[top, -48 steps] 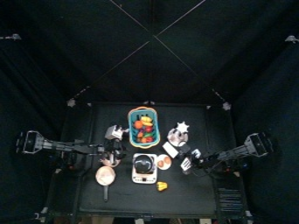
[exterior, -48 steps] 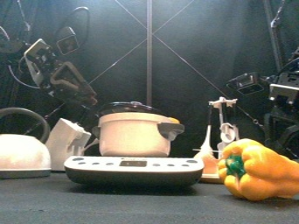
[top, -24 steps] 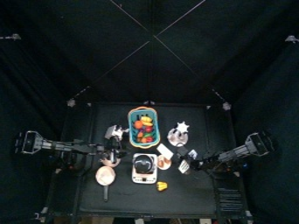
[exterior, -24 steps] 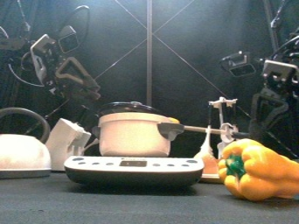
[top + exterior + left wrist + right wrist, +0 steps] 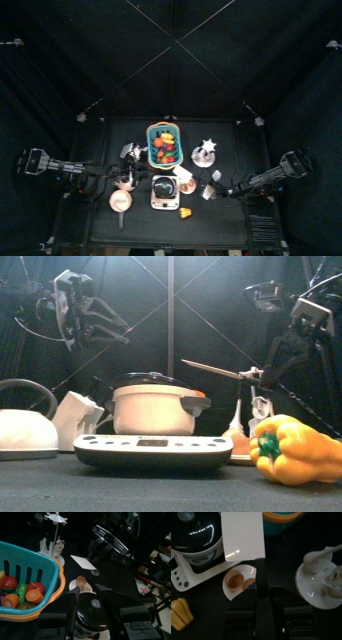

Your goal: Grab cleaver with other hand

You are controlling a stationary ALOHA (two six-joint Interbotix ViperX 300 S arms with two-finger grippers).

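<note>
My right gripper (image 5: 262,587) is shut on the black handle of the cleaver (image 5: 242,536), a flat whitish rectangular blade. In the front view the cleaver (image 5: 211,368) hangs tilted in the air to the right of the pot, held by the right gripper (image 5: 265,374). From above, the cleaver (image 5: 186,176) lies between the two arms. My left gripper (image 5: 83,324) is raised high at the left, open and empty. The left wrist view shows its gripper (image 5: 90,597) over the pot lid, with the cleaver (image 5: 83,562) a short way beyond it.
A black-lidded pot (image 5: 154,406) stands on an induction cooker at the front middle. A yellow pepper (image 5: 301,451) is at the front right and a white kettle (image 5: 27,428) at the left. A teal fruit basket (image 5: 151,133) and a white star piece (image 5: 206,147) stand behind. A small white plate (image 5: 230,591) lies below the cleaver.
The right gripper has lifted the cleaver from table height to above the small white plate, blade pointing left. The left gripper has risen and moved toward the middle.
</note>
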